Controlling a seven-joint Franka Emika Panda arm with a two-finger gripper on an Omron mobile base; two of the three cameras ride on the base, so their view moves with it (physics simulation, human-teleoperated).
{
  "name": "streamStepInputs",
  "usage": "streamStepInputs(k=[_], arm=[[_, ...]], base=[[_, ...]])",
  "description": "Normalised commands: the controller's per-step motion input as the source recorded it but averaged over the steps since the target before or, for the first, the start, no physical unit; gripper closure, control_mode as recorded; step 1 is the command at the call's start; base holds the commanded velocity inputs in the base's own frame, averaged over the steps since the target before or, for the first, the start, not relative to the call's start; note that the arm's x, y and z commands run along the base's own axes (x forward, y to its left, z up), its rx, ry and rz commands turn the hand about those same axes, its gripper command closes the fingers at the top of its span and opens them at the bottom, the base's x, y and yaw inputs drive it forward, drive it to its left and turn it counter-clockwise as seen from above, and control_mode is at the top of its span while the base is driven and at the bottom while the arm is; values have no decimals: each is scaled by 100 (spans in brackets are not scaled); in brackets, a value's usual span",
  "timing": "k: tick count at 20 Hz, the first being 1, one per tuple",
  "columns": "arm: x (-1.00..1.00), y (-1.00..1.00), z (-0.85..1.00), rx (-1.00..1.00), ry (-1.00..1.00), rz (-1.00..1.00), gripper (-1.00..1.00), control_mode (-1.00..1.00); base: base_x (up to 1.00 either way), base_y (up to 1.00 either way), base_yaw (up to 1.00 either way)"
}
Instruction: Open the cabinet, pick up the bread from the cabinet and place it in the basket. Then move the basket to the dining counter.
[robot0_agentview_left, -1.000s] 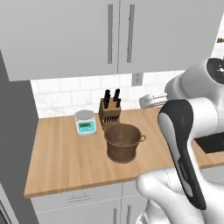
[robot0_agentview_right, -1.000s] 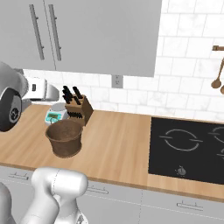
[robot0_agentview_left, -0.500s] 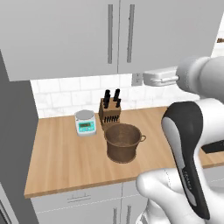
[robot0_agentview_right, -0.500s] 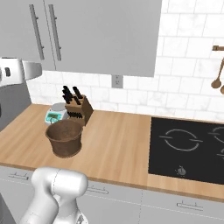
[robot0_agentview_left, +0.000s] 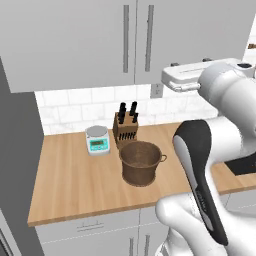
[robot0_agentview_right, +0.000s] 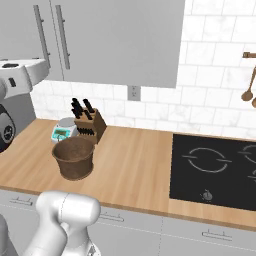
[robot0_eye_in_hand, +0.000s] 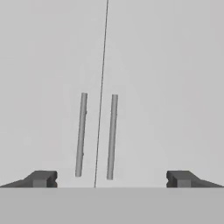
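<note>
While the cabinet (robot0_agentview_left: 135, 40) is shut, both flat doors meeting at a thin seam, the step in hand is judged to be the approach to a door handle. The gripper (robot0_eye_in_hand: 109, 178) faces the doors squarely with its jaws spread wide and nothing between them. In the hand view the two bar handles (robot0_eye_in_hand: 80, 134) stand side by side, one on each side of the seam, well apart from the fingertips (robot0_eye_in_hand: 41, 178). To do this well, the arm should probably shift sideways until one bar alone sits midway between the jaws, then advance straight before closing. The basket (robot0_agentview_left: 141, 162) waits on the wooden worktop (robot0_agentview_left: 65, 185), just in front of the knife block (robot0_agentview_left: 125, 127), beside a small scale (robot0_agentview_left: 97, 139).
</note>
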Motion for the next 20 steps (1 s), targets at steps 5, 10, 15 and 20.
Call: streamStepInputs(k=[5,10,15,20], arm=[[55,0,4,0,-1,0,-100,-100],[78,0,1,0,0,0,-100,-100],[87,7,0,-1,0,0,-100,-100],[84,6,0,0,3,0,-100,-100]], base=[[0,0,0],[0,0,0],[0,0,0],[0,0,0]])
